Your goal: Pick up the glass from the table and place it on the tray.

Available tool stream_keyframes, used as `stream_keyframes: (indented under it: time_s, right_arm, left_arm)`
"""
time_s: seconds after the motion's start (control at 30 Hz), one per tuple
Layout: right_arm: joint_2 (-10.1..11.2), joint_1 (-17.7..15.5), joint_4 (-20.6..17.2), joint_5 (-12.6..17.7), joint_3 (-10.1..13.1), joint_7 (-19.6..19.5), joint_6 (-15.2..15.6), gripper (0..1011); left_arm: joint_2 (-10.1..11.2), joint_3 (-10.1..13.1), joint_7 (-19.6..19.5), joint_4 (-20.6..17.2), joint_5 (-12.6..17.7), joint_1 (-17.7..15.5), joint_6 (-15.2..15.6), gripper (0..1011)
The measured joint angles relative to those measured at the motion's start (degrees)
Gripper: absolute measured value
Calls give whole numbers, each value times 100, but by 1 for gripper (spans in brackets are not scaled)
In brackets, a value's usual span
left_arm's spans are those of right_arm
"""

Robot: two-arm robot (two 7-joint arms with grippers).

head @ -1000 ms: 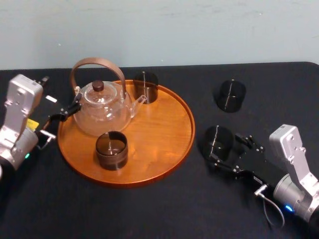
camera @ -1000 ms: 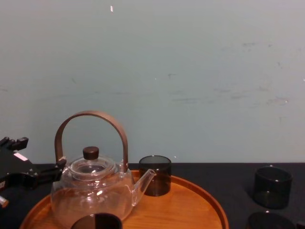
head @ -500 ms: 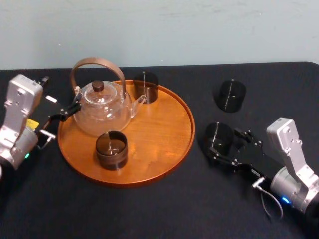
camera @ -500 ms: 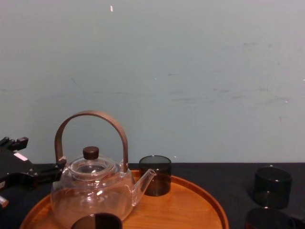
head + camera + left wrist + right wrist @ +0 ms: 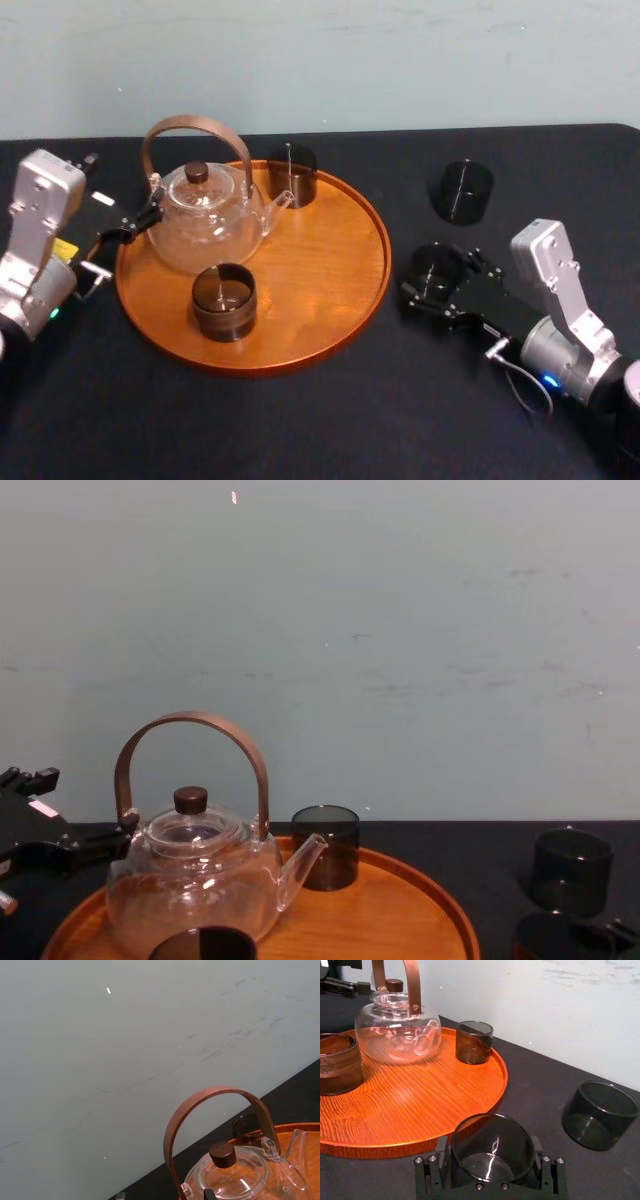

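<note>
- The right gripper (image 5: 437,273) is open, with its fingers (image 5: 440,1157) on opposite sides of the glass, not closed on it, low over the table (image 5: 300,420).
- The glass is upright with its mouth up, just to the right of the tray (image 5: 335,290) and apart from its rim. Whether its base touches the table cannot be told.
- A second glass (image 5: 461,190) stands on the table farther back, near the first one but not touching it.
- On the tray, a clear teapot (image 5: 205,225) with a brown arched handle sits at the back left.
- A third glass (image 5: 292,175) stands by the teapot's spout, close to the tray's far rim.
- A brown cup (image 5: 224,300) stands on the tray's near side, in front of the teapot.
- The left gripper (image 5: 140,220) sits at the tray's left edge, just beside the base of the teapot's handle. It is open.
</note>
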Motion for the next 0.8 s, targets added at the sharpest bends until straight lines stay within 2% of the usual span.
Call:
stream_keyframes:
  time_s: [0.43,0.53,0.8]
  right_arm:
    - [-15,21,29,-5,-5,33,-16,1004]
    - [-11,17,21,-4,-6,28,-16,934]
    - [-4,8,10,-4,-6,12,-16,916]
  left_arm:
    - [0,0,0,0,0,0,0,1009]
    - [0,0,0,0,0,0,0,1010]
    - [0,0,0,0,0,0,0,1009]
